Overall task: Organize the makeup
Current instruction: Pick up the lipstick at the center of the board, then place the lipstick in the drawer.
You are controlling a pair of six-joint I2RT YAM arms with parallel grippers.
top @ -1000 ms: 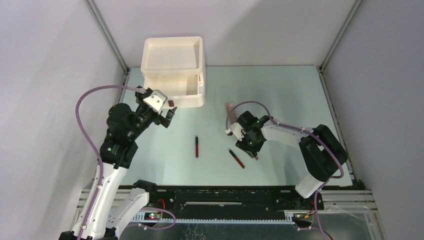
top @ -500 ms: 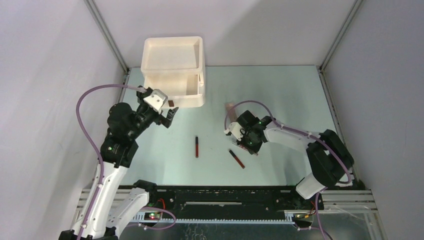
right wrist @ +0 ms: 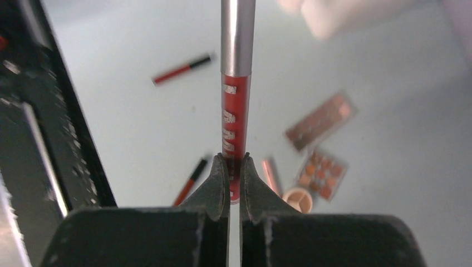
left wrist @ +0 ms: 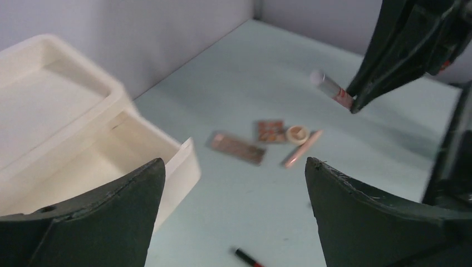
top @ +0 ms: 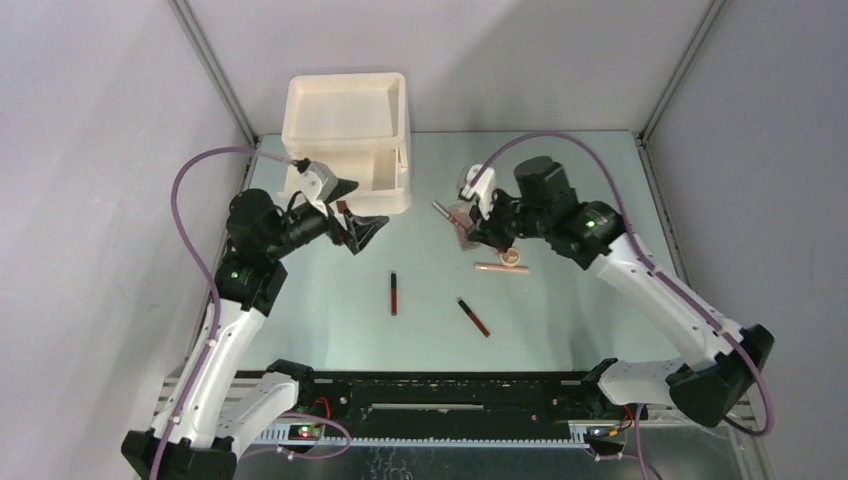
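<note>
right claw [right wrist: 234, 159]: clenched on the end of a slim red tube with a silver cap [right wrist: 236, 105], held up above the pale green table [top: 580, 170].
tube vs claw: sticks straight out past the fingertips (cap end farthest).
left claw [left wrist: 234, 164]: spread wide, gripping nothing, beside the cream plastic drawer box [top: 345, 140].
lying below the right claw: pink-brown rectangular palette [right wrist: 321, 120], round compact [right wrist: 296, 198], copper pencil [top: 501, 268].
nearer the arm bases: dark-red and black tube [top: 394, 293].

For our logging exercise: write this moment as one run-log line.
right jaws: shut on red tube, held aloft | left jaws: open, empty, beside drawer box | lying loose: two slim tubes
</note>
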